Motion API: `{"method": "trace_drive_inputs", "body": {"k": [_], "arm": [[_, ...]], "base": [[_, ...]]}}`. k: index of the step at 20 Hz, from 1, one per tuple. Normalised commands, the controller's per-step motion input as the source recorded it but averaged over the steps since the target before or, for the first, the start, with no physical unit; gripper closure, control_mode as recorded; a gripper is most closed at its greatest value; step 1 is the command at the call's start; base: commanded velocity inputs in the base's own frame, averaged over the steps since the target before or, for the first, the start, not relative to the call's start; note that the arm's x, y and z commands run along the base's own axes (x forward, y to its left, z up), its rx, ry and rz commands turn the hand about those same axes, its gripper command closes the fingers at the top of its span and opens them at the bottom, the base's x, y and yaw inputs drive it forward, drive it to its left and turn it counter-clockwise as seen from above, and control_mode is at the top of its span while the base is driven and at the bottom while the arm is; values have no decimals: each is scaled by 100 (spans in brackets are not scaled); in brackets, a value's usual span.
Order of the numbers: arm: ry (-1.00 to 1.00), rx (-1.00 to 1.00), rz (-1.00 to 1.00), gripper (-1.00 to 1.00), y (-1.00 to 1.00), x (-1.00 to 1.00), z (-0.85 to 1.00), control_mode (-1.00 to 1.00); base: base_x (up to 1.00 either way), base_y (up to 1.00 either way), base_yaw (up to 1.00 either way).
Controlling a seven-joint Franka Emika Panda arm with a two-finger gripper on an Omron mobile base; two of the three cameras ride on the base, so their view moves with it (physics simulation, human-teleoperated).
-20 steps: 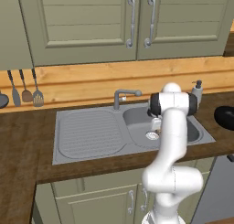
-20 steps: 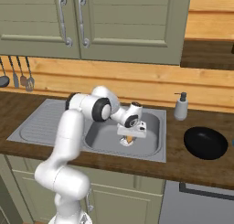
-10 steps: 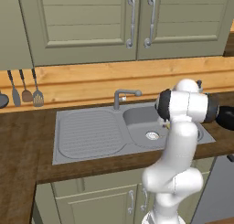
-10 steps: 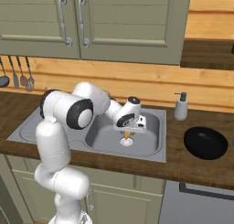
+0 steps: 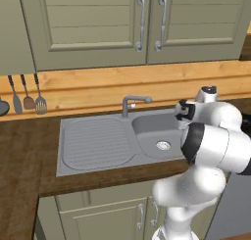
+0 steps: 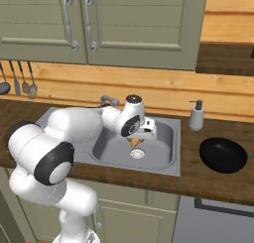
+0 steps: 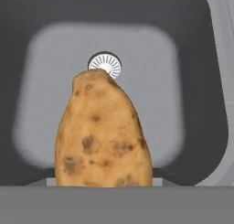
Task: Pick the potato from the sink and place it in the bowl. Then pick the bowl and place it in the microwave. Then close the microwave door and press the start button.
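1. The potato (image 7: 103, 131) fills the lower centre of the hand view, standing on end, with the grey basin floor and the drain ring (image 7: 104, 64) behind it. In the right base view it shows as a small orange lump (image 6: 134, 141) just under the gripper (image 6: 140, 134), near the centre of the frame and above the drain.
2. The gripper holds the potato between its jaws, which stand partly apart on it. The fingertips themselves are hidden by the potato in the hand view.
3. The potato looks firm and stiff, probably fairly light, with a rough spotted skin that should not slip easily. Its rounded, tapering shape could let it twist in a narrow pinch, so a hold across its thick middle seems safest.
4. The arm rises from the lower left of the right base view, bends at a large dark elbow, and reaches rightward over the sink (image 6: 163, 160), its hand pointing down into the basin.
5. The bowl (image 6: 222, 154) sits on the wooden counter at the right of the frame, well apart from the sink, beside a soap dispenser (image 6: 197, 115). It appears empty, so the potato's placement is not yet done.
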Motion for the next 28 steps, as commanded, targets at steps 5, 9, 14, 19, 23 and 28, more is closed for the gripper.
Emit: {"method": "trace_drive_inputs", "body": {"k": [5, 9, 14, 19, 23, 28], "arm": [[1, -20, -17, 100, -13, -48, 92, -100], [10, -23, -18, 100, -38, -22, 60, -100], [11, -18, -20, 100, -53, -4, 34, -100], [2, -3, -7, 100, -90, 0, 0, -100], [0, 0, -3, 100, -100, 0, 4, -100], [4, 10, -2, 100, -100, 0, 17, -100]], "base": [[0, 0, 0], [0, 0, 0], [0, 0, 0], [0, 0, 0], [0, 0, 0], [0, 0, 0]]}}
